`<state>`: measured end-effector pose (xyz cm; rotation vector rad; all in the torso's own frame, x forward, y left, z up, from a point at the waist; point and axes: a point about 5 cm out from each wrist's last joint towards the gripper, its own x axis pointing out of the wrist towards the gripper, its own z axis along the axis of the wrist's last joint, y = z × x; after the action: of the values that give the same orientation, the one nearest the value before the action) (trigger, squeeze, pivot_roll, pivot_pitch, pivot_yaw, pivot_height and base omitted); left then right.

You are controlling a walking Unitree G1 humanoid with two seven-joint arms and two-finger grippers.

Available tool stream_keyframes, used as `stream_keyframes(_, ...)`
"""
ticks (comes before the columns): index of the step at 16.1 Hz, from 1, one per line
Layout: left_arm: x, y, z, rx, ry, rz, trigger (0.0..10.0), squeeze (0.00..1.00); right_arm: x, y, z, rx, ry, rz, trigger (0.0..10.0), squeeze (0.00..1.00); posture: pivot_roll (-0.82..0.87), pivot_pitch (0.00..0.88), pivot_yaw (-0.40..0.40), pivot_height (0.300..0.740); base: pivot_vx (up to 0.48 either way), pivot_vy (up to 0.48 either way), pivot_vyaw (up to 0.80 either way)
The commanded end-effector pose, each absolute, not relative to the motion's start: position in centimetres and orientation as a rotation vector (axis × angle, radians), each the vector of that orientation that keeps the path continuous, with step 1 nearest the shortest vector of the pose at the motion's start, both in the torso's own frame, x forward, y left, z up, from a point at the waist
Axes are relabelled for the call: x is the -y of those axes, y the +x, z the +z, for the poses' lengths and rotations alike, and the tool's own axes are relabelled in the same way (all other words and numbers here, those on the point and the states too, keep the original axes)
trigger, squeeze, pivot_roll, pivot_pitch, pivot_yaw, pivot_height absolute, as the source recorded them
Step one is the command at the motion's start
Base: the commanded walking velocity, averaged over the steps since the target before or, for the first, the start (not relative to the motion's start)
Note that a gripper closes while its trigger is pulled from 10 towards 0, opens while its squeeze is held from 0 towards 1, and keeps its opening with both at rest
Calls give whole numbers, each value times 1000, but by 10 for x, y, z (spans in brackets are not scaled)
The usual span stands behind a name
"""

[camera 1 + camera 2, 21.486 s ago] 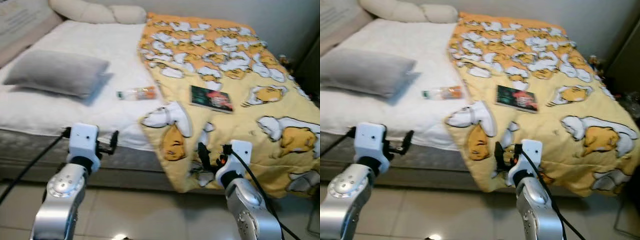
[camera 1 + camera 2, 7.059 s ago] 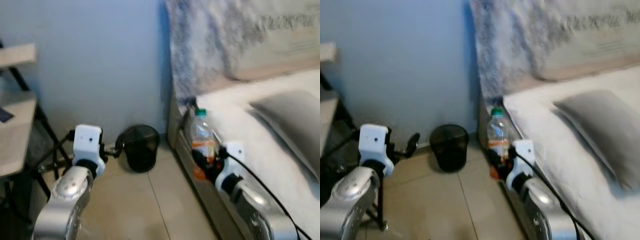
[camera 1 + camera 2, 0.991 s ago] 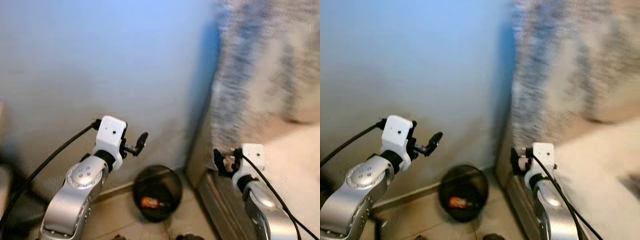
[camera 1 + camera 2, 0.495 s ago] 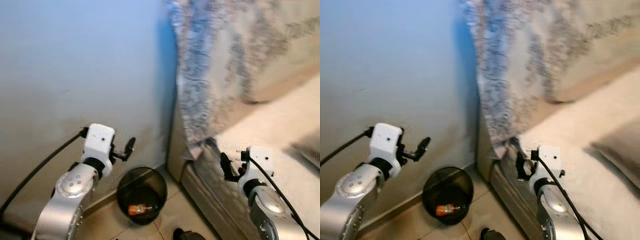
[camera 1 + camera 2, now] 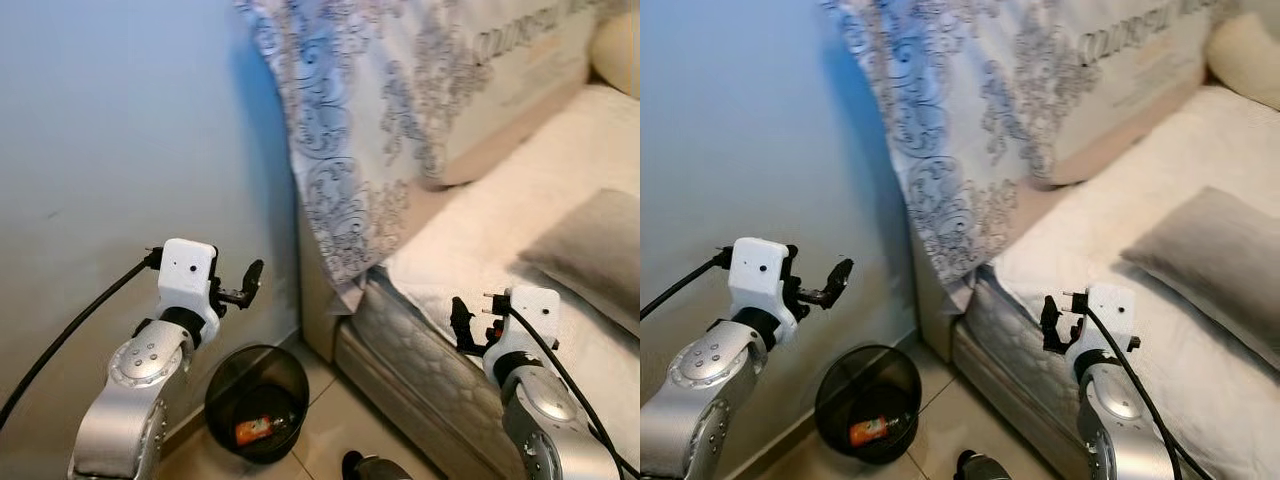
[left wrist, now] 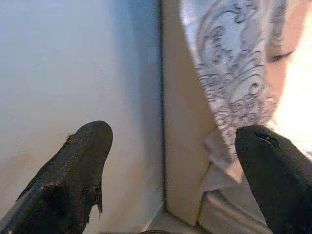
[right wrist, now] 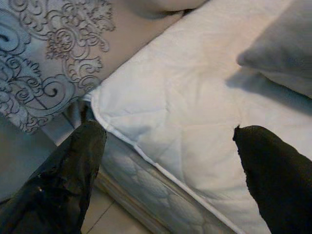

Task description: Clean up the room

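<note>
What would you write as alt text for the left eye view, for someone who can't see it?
A black wastebasket with an orange-labelled bottle inside stands on the floor between a pale blue wall and the bed. The left pincer hovers above it, fingers open and empty; the right pincer is raised by the mattress edge, also open. A patterned cloth drapes the headboard.

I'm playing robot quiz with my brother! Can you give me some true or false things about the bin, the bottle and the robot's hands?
1. The bottle lies inside the black bin. True.
2. The right gripper holds the bottle. False: its fingers are open with nothing between them, above the white mattress.
3. The bin stands on the floor beside the bed's corner. True.
4. The grey pillow is in the bin. False: it lies on the mattress.
5. The left gripper is shut. False: its fingers are spread open, up near the blue wall.
</note>
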<state>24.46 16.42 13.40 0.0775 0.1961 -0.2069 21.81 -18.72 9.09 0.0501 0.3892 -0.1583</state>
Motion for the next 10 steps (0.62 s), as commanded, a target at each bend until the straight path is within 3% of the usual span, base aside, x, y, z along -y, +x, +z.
stream_keyframes(1,-163,248,136,-184,74,-212,10000,0,185,219,91,-382,52,-145,10000,0,11,0,28,740,0,0,-731)
stream_keyframes(10,-164,252,140,-134,78,-212,10000,0,182,219,79,-474,56,-122,10000,0,14,0,25,740,0,0,-732)
